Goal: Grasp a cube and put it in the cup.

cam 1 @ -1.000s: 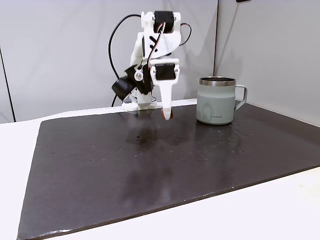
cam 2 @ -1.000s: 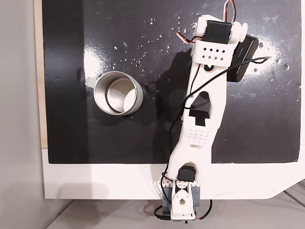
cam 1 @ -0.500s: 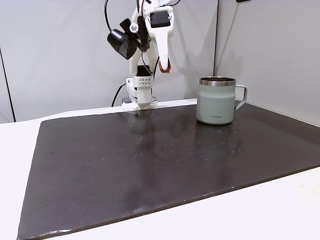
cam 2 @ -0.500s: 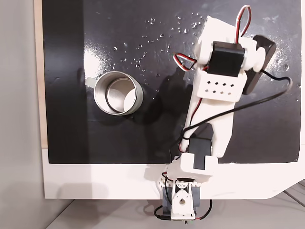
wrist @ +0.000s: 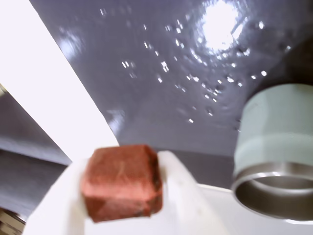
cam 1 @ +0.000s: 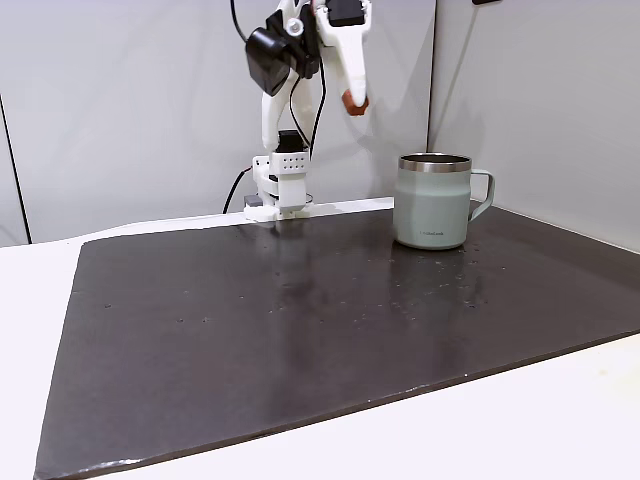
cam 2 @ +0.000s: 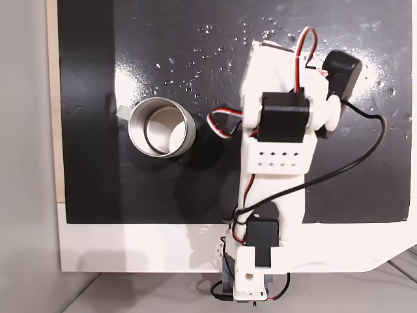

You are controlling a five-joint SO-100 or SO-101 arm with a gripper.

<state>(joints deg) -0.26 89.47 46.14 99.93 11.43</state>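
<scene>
Gripper (cam 1: 354,103), pinching the cube (wrist: 122,182), is raised high above the mat's (cam 1: 300,320) far edge, the cup (cam 1: 432,200) lying rightward and lower in this fixed view.

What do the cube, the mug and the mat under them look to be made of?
The cube: matte brick-red, faintly grainy faces, possibly foam or painted wood; hard to tell. The mug: pale grey-green coated body with a bare shiny rim, likely painted steel. The mat: dark, glossy sheet that mirrors lights; plastic or rubber, uncertain. The gripper: white, smooth, probably printed plastic.
</scene>
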